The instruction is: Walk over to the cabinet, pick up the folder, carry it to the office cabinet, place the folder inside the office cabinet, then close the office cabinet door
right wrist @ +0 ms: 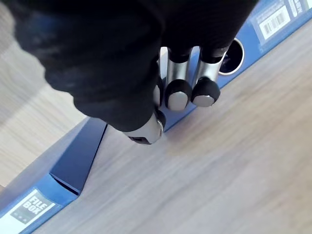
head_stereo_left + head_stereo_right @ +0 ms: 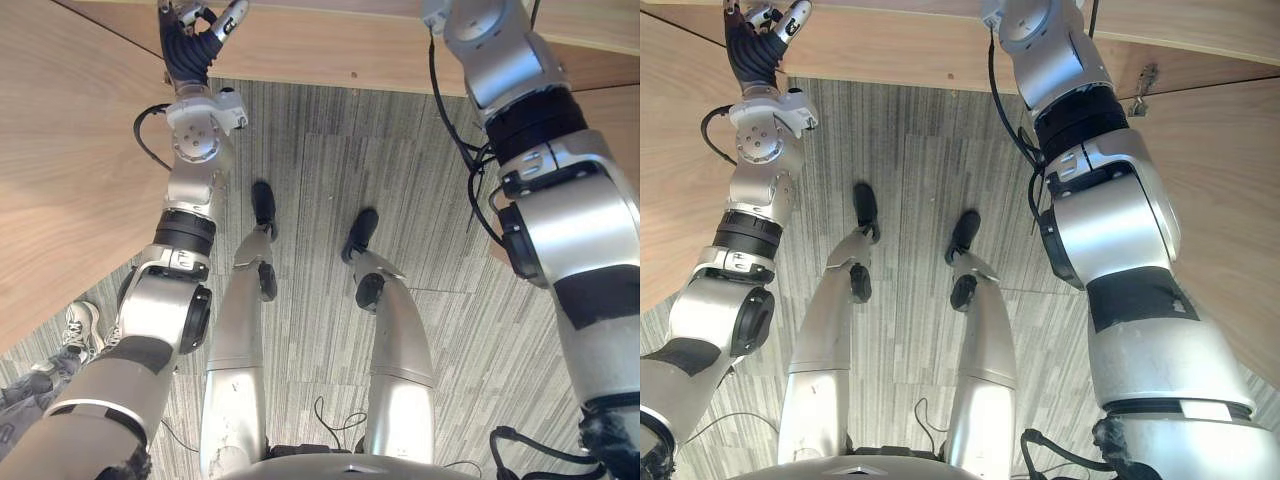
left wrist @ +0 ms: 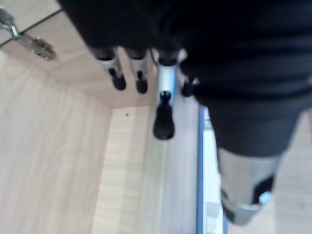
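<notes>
Blue folder (image 1: 80, 156) resting on the wooden cabinet shelf (image 1: 219, 165), spine clasped by curled fingers and thumb of right hand (image 1: 122, 68); left hand (image 2: 195, 40) at upper left of the frame, fingers straight, grasping nothing, just beside the folder's edge

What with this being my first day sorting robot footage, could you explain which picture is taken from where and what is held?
It is a humanoid robot with two arms and fingered hands. The two wide pictures come from cameras in its head, looking down at grey carpet beside a wooden cabinet. The other two come from its wrists. The right hand curls its fingers onto a blue folder lying on a wooden shelf. The left hand is open, holding nothing, near the folder's edge.
</notes>
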Tool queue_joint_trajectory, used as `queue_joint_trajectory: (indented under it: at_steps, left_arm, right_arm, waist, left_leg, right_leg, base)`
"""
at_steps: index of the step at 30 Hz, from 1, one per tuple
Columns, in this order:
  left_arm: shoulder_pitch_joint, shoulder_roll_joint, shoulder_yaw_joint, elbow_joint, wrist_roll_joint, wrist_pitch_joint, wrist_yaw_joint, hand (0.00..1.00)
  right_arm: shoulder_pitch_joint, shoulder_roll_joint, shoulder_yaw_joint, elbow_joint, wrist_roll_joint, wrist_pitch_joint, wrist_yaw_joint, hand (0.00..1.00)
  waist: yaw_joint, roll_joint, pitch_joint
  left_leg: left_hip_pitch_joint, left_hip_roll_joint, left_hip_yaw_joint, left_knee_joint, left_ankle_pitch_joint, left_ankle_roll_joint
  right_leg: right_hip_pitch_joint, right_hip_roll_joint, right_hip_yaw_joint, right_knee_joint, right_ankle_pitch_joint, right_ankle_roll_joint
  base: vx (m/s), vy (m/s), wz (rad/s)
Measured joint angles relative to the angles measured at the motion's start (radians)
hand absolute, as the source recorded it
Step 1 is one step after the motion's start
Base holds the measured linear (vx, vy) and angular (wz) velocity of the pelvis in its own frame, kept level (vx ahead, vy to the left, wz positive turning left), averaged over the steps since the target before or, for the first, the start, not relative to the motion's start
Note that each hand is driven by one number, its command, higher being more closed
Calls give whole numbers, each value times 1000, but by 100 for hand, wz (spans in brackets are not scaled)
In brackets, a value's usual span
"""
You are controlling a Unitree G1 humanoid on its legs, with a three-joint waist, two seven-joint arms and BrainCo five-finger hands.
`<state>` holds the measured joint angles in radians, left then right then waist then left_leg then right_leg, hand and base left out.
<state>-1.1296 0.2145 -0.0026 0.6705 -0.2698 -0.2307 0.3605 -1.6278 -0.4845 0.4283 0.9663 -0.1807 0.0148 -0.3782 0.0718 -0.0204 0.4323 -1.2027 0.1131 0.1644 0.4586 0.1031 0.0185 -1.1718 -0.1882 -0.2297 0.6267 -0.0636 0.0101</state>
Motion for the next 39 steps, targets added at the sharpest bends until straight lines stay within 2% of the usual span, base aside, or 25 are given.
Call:
queue_joint_trajectory:
  at_steps: [2, 9, 16, 21, 31, 36, 39]
  left_arm:
    - [-25, 2, 0, 15, 0, 0, -11, 0]
    - [-61, 14, 2, 46, -4, 2, -20, 0]
    - [-78, 3, 23, 47, -12, -5, -18, 0]
    - [-76, -4, 48, 59, -38, 29, -16, 0]
    - [8, -96, 70, 96, -43, 103, -18, 0]
    - [130, -84, 58, 47, -42, 104, -18, 0]
    - [282, -74, 12, -82, -36, 103, -18, 0]
  right_arm:
    - [-9, -2, -2, 1, 18, -2, -1, 100]
    - [-24, -15, -19, 2, 29, -10, -1, 100]
    - [-36, 10, -56, 3, 29, 1, -19, 100]
    - [-35, 70, -68, 31, 29, 10, -18, 100]
    - [71, 171, -123, 21, 27, 11, -18, 100]
    - [203, 168, -150, -167, 16, 12, -19, 100]
    - [365, 126, -169, -404, 6, 11, -27, 100]
  waist:
    - [6, 14, 0]
    - [1, 20, 1]
    - [0, 23, 3]
    - [-12, 23, 3]
    - [-25, 24, 3]
    - [-43, 24, 3]
    - [-49, 24, 3]
  left_leg:
    - [0, -7, 0, -31, 22, -1]
    - [-10, -15, 5, -42, 27, -4]
    - [-16, -9, 20, -34, 46, 9]
    - [-13, 5, 27, 20, 21, 23]
    - [86, 32, 50, 116, -60, 25]
    - [148, 55, 54, 192, -117, 25]
    - [213, 63, 55, 207, -144, 21]
  right_leg:
    - [-8, -3, -4, -4, 4, -3]
    - [-37, -18, -3, 22, -12, -12]
    - [-46, -17, 4, 25, 10, -5]
    - [-28, -11, 15, 31, 13, -1]
    - [97, 6, 45, 31, 8, 8]
    - [166, 19, 61, 61, -22, 10]
    - [234, 24, 65, 63, -38, 14]
  base:
    - [-37, -27, 12]
    - [-50, -35, 8]
    - [-51, -23, -3]
    - [-61, -20, -10]
    - [-45, -30, -11]
    - [-26, -82, -12]
    - [6, -65, -6]
